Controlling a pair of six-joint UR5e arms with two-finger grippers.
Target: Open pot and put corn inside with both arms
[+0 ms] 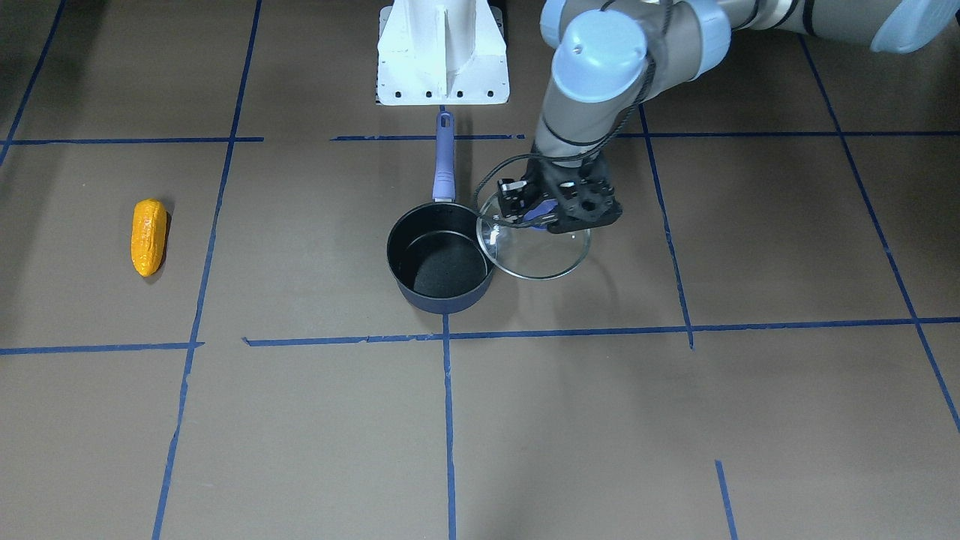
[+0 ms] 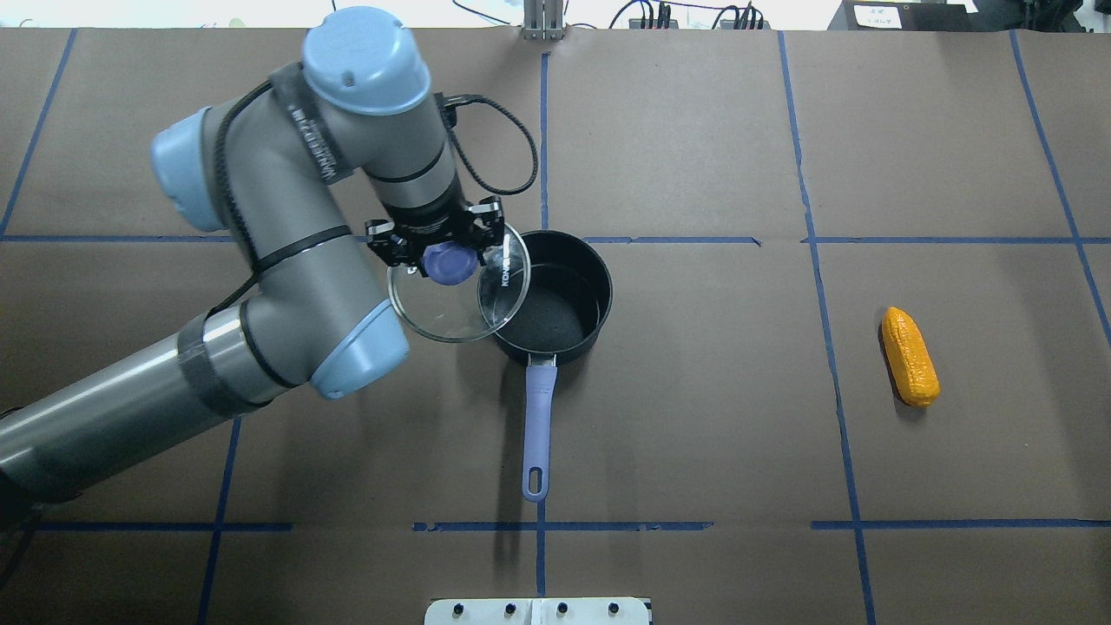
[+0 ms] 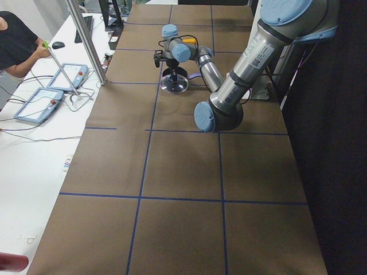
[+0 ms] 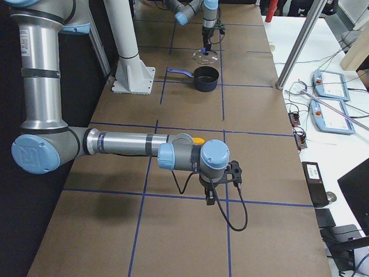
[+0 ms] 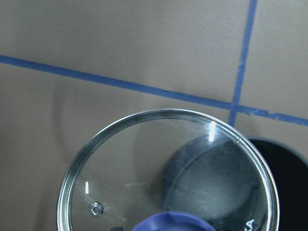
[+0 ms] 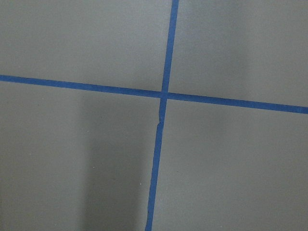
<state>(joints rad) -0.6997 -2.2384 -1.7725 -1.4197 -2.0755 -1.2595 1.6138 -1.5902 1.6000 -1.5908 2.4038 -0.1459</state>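
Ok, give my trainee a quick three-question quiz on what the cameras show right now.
1. True or false: the corn lies inside the pot.
2. What does the left gripper hold? A) the corn B) the lid, by its knob C) nothing
3. Fill in: the pot's handle points ___ the robot's base.

Key: 1 false; 2 B; 3 toward.

The small dark navy saucepan (image 2: 564, 312) stands open on the bench (image 2: 694, 434), its purple-blue handle (image 2: 539, 408) toward the robot. Its round glass lid (image 2: 443, 308) hangs over its left rim. The orange-yellow toy corn cob (image 2: 910, 358) lies well apart, rightward.
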